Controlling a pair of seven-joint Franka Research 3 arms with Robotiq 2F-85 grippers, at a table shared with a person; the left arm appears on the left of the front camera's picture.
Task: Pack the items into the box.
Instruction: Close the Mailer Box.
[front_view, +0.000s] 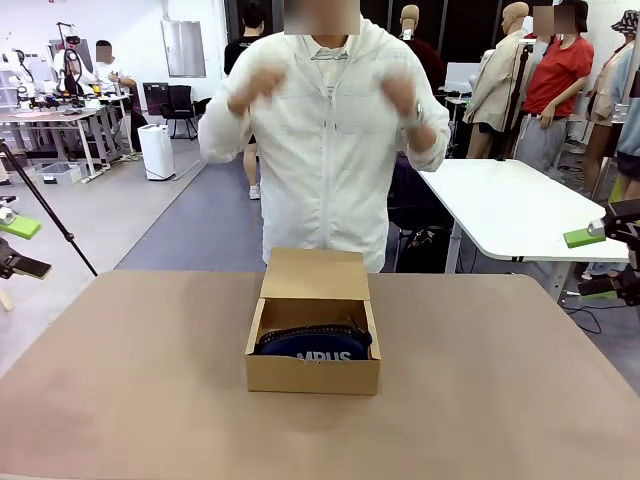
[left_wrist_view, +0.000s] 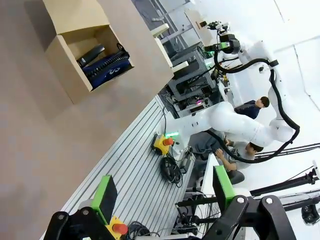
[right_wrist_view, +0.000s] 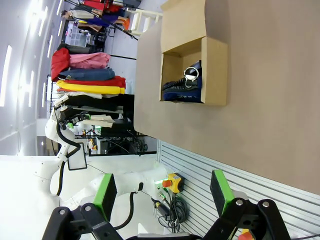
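The brown cardboard box (front_view: 313, 375) stands in the middle of the table with its lid flap (front_view: 315, 273) raised toward the person. Inside lies the navy pouch (front_view: 320, 347), its white lettering facing me. In the left wrist view the black stapler (left_wrist_view: 91, 55) lies in the box (left_wrist_view: 65, 62) beside the pouch (left_wrist_view: 107, 67). The right wrist view shows the pouch (right_wrist_view: 182, 90) in the box (right_wrist_view: 215, 70). My left gripper (front_view: 22, 247) (left_wrist_view: 164, 192) hangs open off the table's left side. My right gripper (front_view: 588, 265) (right_wrist_view: 163, 191) hangs open off the right side. Both are empty.
A person in a white jacket stands at the far edge behind the box, both hands (front_view: 255, 85) raised to chest height. A white table (front_view: 510, 205) stands behind at the right. A tripod leg (front_view: 50, 215) slants at the left.
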